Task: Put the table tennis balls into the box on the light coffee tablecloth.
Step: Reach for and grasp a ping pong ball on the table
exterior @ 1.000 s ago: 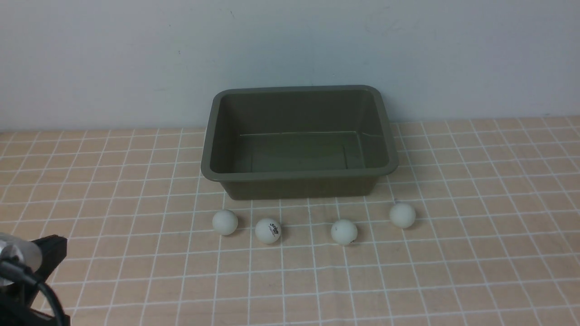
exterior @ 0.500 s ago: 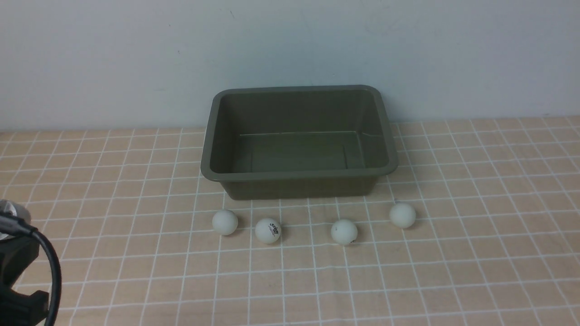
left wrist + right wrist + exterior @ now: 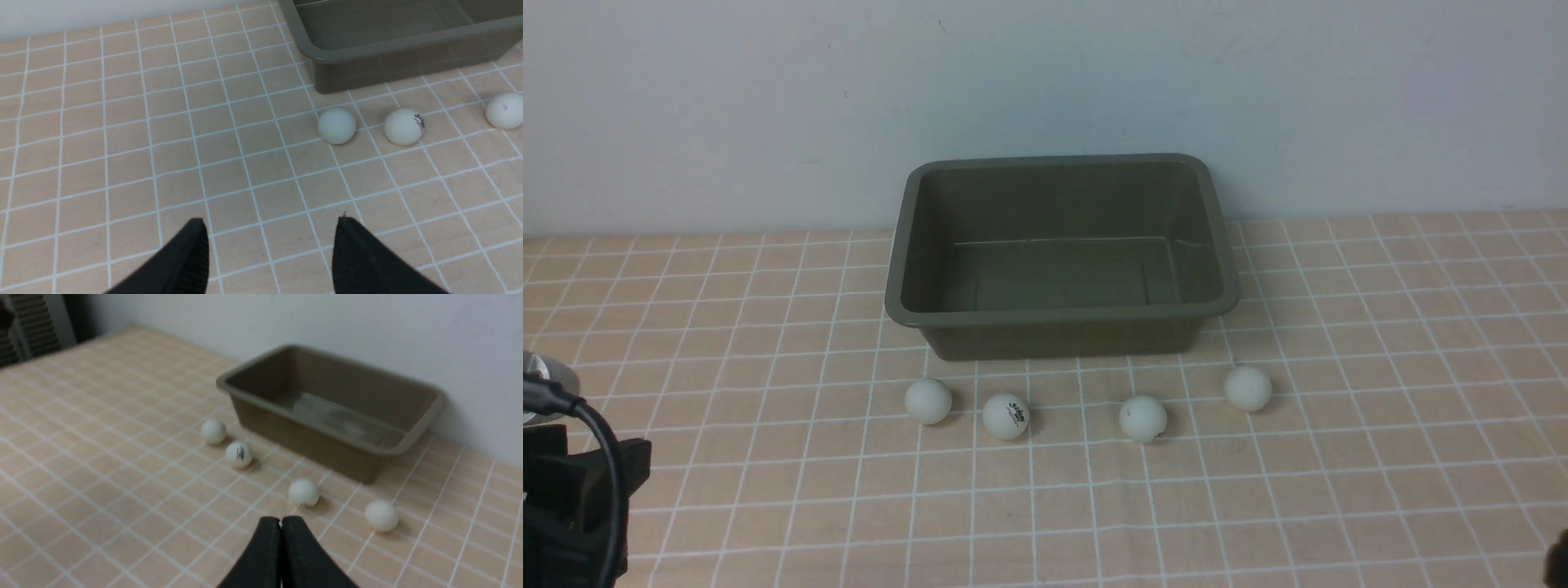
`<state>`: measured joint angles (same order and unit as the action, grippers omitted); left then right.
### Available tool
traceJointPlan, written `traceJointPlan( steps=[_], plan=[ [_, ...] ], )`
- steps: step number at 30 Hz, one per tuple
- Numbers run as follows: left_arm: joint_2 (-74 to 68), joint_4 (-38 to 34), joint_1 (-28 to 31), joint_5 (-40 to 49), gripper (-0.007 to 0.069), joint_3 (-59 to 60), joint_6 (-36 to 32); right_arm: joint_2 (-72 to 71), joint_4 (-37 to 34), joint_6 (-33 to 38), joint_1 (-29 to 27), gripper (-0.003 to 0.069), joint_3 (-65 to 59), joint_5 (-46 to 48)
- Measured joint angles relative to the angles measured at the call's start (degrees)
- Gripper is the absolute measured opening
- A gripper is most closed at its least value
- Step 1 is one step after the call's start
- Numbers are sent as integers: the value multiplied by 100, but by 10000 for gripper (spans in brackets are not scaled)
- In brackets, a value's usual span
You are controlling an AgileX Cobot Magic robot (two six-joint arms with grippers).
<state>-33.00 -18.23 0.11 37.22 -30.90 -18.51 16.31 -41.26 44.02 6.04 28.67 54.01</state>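
Note:
Several white table tennis balls lie in a row on the light coffee tablecloth [image 3: 768, 327], in front of the olive-green box [image 3: 1062, 317]. From left to right they are a plain ball [image 3: 928, 400], a ball with a dark logo [image 3: 1005, 416], a third ball [image 3: 1143, 419] and a fourth ball [image 3: 1248, 388]. The box holds nothing. My left gripper [image 3: 270, 222] is open above bare cloth, short of the leftmost ball [image 3: 337, 125]. My right gripper [image 3: 281, 519] is shut on nothing, short of the third ball [image 3: 303, 493].
A pale wall runs right behind the box. The left arm's black body and cable [image 3: 580, 490] fill the front view's lower left corner. A dark sliver of the right arm [image 3: 1560, 563] shows at the lower right corner.
My left gripper has opened and its arm has shifted in the lower left corner. A sliver of the right arm has come into the lower right corner. The balls and box have not moved.

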Motion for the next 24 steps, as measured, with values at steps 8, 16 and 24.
traceJointPlan(
  steps=[8, 16, 24],
  plan=[
    [0, -34, 0, 20, 341, 0, 0, 1285, 56, 591, 0, 181, 0, -66],
    [0, -270, 0, 20, 341, 0, 0, 2722, 122, 874, 0, 339, 42, -551],
    [0, -317, 0, 20, 341, 0, 0, 4218, 233, 743, 0, 345, 948, -559]
  ],
)
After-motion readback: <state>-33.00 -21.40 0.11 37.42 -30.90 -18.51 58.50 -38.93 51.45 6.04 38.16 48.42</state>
